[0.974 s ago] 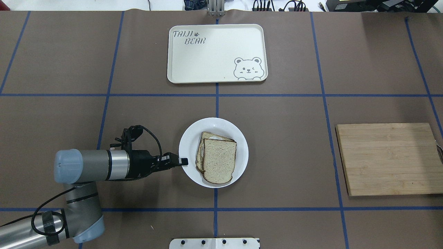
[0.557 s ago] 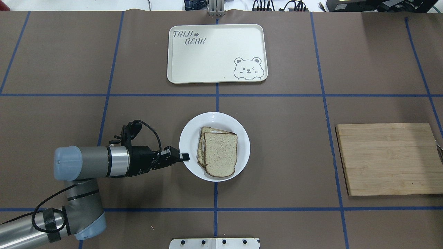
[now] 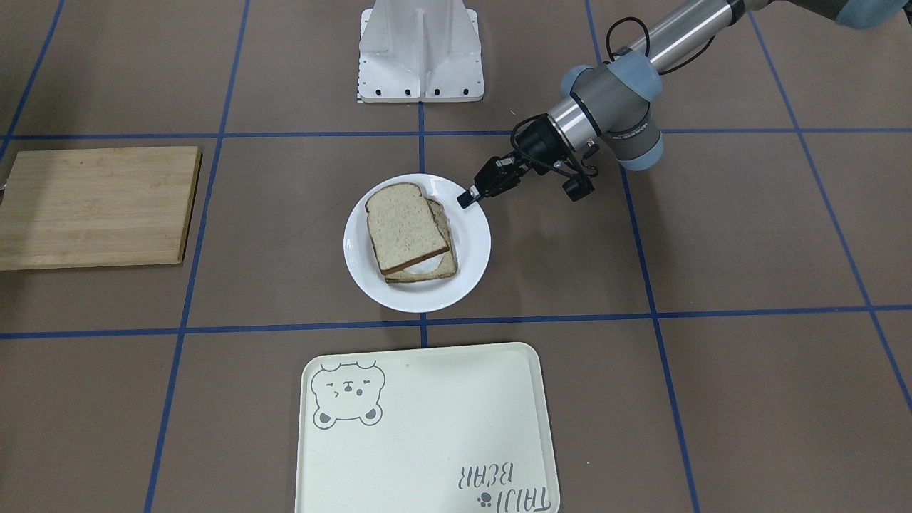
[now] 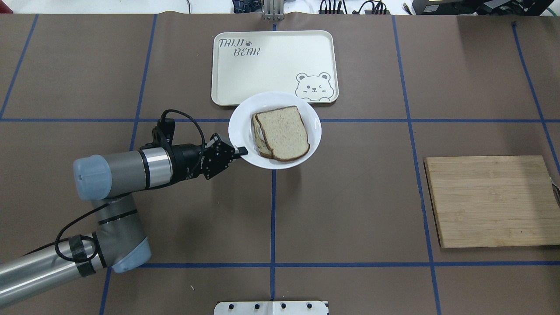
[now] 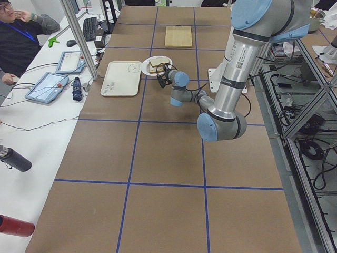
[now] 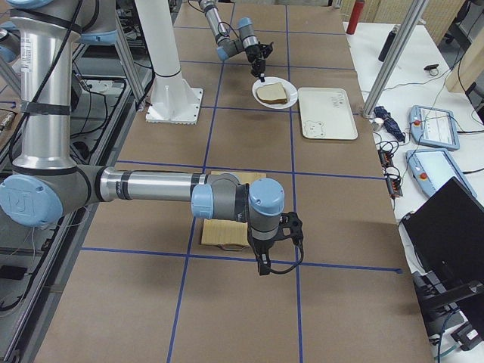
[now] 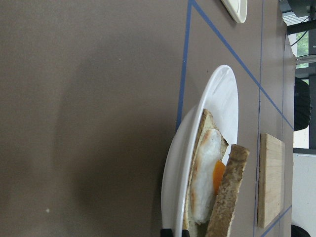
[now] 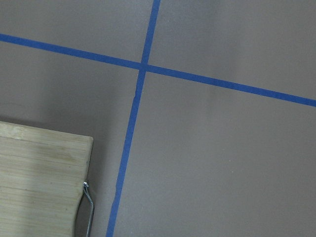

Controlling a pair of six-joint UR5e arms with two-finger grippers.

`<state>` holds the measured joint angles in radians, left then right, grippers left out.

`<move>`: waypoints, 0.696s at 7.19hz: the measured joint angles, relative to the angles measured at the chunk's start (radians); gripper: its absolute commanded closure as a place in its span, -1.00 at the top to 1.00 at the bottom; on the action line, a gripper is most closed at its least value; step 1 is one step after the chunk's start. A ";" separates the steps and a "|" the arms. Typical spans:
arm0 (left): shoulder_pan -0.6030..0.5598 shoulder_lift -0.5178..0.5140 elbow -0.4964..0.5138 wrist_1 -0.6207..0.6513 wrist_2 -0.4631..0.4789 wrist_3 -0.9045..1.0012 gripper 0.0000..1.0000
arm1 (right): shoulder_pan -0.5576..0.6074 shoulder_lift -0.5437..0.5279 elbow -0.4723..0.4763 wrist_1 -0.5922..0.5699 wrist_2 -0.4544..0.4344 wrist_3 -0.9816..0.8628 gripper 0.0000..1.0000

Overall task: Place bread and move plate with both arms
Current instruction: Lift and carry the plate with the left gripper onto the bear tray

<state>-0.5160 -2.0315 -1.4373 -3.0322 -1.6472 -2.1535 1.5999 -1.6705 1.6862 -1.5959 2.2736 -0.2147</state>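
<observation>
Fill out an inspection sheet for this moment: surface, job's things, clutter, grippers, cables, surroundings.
Surface: brown table marked with a blue tape grid.
Job's things: bread lies on top of the egg-topped slice on the white plate, close to the bear tray.
Clutter: wooden cutting board on the robot's right side, apart from the plate.
Grippers: left gripper shut on the plate's rim; right gripper hangs near the cutting board, open or shut cannot be told.
Cables: black cable loops over the left wrist.
Surroundings: seated operator and tablets at a side table; white base stand.
</observation>
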 measured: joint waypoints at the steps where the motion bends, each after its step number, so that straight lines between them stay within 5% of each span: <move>1: -0.045 -0.066 0.061 0.042 0.039 -0.079 -1.00 | 0.000 0.000 0.000 0.000 0.000 0.000 1.00; 5: -0.133 -0.335 0.436 0.118 0.228 -0.239 -1.00 | 0.000 0.009 0.000 0.001 -0.002 0.000 1.00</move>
<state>-0.6491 -2.3669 -1.0014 -2.9141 -1.4194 -2.3930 1.5999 -1.6620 1.6859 -1.5954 2.2714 -0.2148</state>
